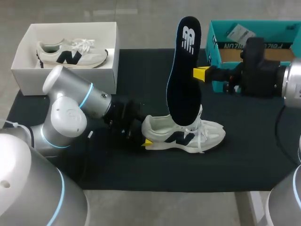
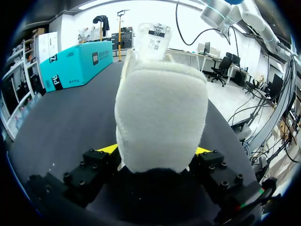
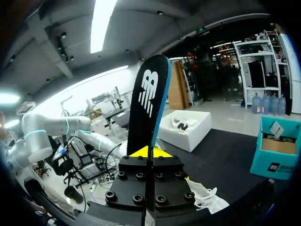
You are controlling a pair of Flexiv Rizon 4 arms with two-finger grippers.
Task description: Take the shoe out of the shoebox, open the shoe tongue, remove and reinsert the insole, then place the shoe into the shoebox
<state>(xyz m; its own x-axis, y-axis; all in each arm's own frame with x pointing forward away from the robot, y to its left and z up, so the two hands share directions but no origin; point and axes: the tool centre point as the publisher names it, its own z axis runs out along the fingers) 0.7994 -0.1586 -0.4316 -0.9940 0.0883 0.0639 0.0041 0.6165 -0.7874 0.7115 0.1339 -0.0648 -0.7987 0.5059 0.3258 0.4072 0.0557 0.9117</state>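
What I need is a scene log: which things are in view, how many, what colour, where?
mat: 1, black, spread across the middle
white shoebox: 1, white, far left
boxed shoe: 1, white, inside white shoebox
teal box: 1, teal, far right
held shoe: 1, white with dark logo, mid-mat
insole: 1, black with white logo, upright, lower end above held shoe
left gripper: 1, yellow-tipped, shut on held shoe's heel
right gripper: 1, yellow-tipped, shut on insole's edge
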